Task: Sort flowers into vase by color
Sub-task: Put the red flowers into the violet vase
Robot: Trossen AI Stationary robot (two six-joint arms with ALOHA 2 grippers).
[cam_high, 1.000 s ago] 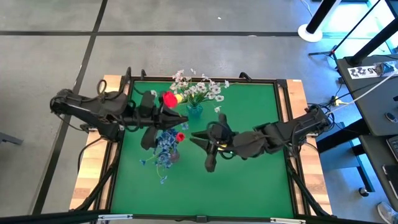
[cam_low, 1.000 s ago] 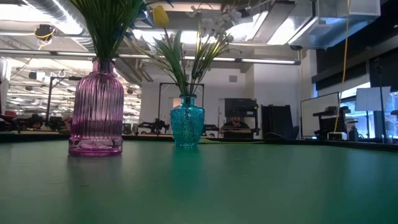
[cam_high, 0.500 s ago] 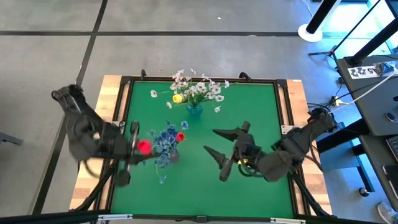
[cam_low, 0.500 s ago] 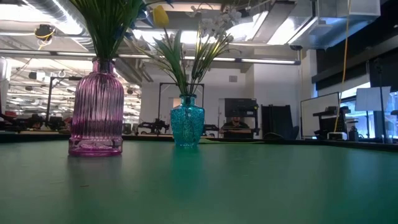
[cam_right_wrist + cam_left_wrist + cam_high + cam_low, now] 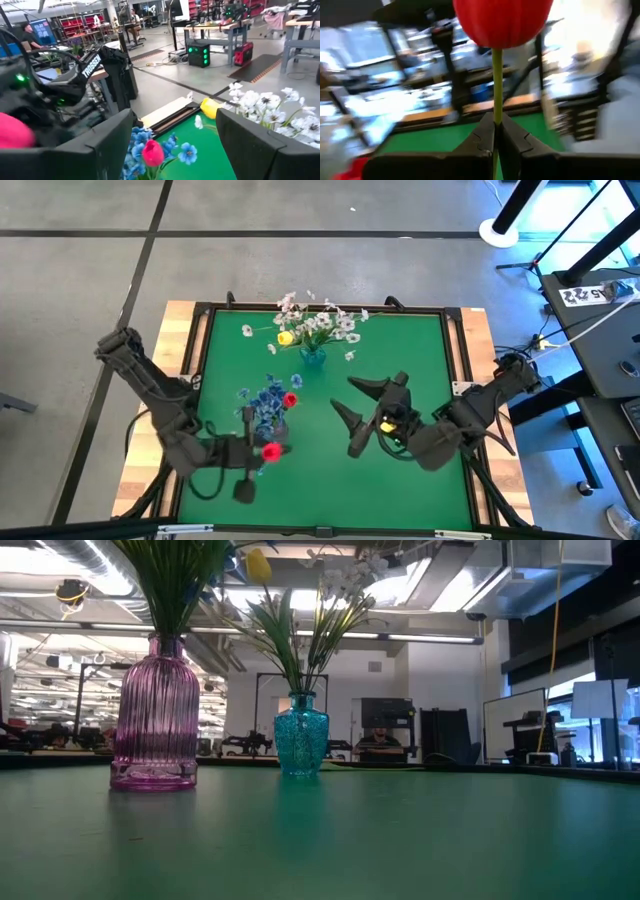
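Observation:
My left gripper (image 5: 255, 452) hovers near the table's front left, shut on a red flower (image 5: 270, 450) whose bud (image 5: 502, 20) fills the top of the left wrist view. My right gripper (image 5: 355, 418) stands open right of centre, with nothing between its fingers. A purple vase (image 5: 272, 420) (image 5: 155, 715) holds blue flowers (image 5: 263, 402) and a second red bud (image 5: 291, 399) (image 5: 152, 152). Farther back, a teal vase (image 5: 313, 357) (image 5: 300, 735) holds white sprays (image 5: 325, 325) and a yellow bud (image 5: 285, 337). The low view shows neither gripper. My left gripper pinches the red flower's thin green stem (image 5: 497, 107) between its two fingertips (image 5: 482, 137), a short way below the bud. The flower is lifted clear of the table, with the bud beyond the fingertips on the side of the table's right edge.
The green mat (image 5: 400, 350) has a raised dark frame (image 5: 455, 310) around it, on a wooden top (image 5: 145, 470). Both vases stand in the mat's far left half. Bare mat lies on the right and along the near edge.
My left gripper has carried the red flower away from the teal vase, first toward the table's left edge, then toward the near edge, ending in front of the purple vase. My right gripper has drawn back a little toward the table's right edge.

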